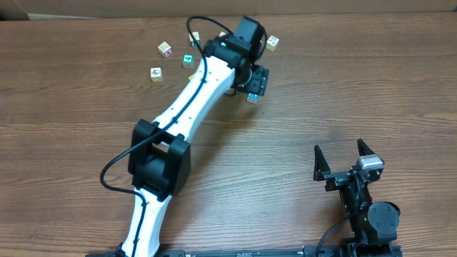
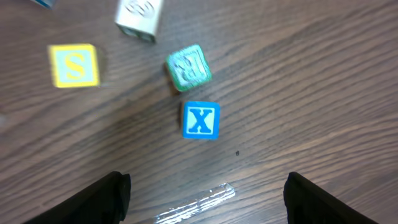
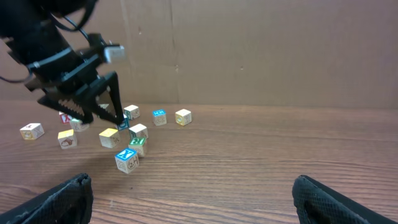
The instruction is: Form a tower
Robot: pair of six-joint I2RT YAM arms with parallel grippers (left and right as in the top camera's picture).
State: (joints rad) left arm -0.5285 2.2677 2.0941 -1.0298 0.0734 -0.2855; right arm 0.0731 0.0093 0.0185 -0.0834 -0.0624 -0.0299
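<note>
Blue X cube (image 2: 200, 120) just ahead of the wide-spread, empty left end effector (image 2: 208, 180), untouched.

- Table (image 1: 321, 86): brown wood grain, smooth, low sheen. A pale glare streak lies at 6 o'clock of the X cube (image 2: 201, 121).
- X cube: wood, with a blue-and-white painted top in a satin finish.
- Green cube (image 2: 188, 67), at 12 o'clock of it: wood, painted face.
- S cube (image 2: 74, 65), at 10 o'clock: yellow paint, matt.
- Left arm (image 1: 193, 100): glossy white plastic shell, matt black joints.
- Right gripper (image 1: 338, 145): matt black plastic fingers.
- Back wall (image 3: 249, 50): matt brown cardboard.
</note>
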